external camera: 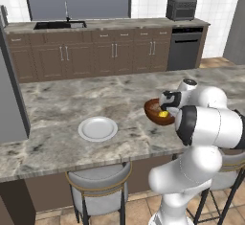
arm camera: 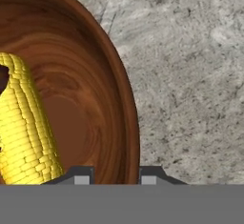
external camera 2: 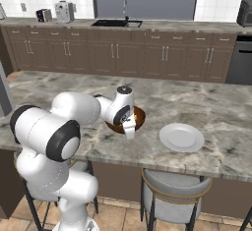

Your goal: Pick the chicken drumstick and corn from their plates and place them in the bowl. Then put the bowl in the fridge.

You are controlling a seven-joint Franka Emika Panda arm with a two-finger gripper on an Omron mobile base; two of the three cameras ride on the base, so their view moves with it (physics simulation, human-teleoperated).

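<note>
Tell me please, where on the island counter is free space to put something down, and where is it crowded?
Free: the marble between the white plate and the fridge-side edge, and the wide strip behind the plate toward the far edge of the island counter. Crowded: around the bowl holding the corn, where the gripper straddles the bowl's rim.

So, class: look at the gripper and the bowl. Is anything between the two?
Nothing visible. In the hand view the gripper straddles the bowl rim, one fingertip inside, one outside. The corn lies inside, off to the side.
</note>
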